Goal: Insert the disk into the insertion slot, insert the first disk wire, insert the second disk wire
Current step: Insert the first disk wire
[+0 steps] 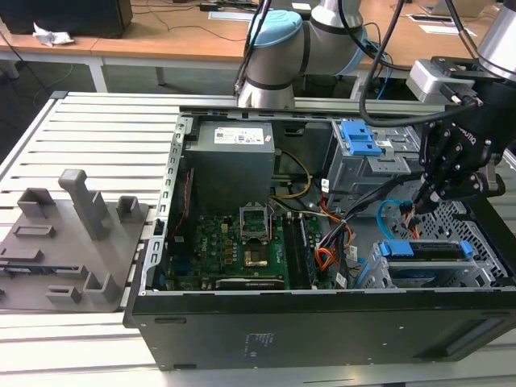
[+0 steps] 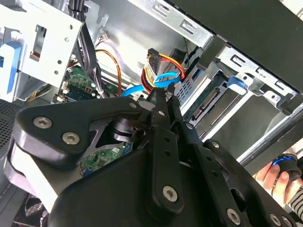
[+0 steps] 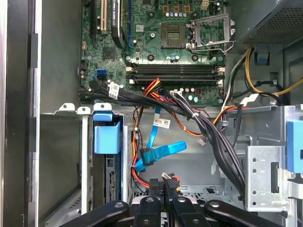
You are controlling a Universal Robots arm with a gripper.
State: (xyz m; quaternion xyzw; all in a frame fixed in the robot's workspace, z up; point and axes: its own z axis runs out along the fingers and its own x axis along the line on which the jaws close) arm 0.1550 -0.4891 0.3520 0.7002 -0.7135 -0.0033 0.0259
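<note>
Red wire [image 2: 163, 60] plug at gripper [image 3: 162, 182] tips, jaws closed on it, near disk [image 1: 423, 250]. Blue cable [image 3: 165, 150] close; plug may snag it, slip.

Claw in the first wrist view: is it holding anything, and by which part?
The claw appears to pinch the first disk wire at its dark plug end.

Probably a robotics lab: slotted aluminium bench [image 1: 97, 121], wooden desks [image 1: 161, 40] behind, robot arm [image 1: 274, 56].
</note>
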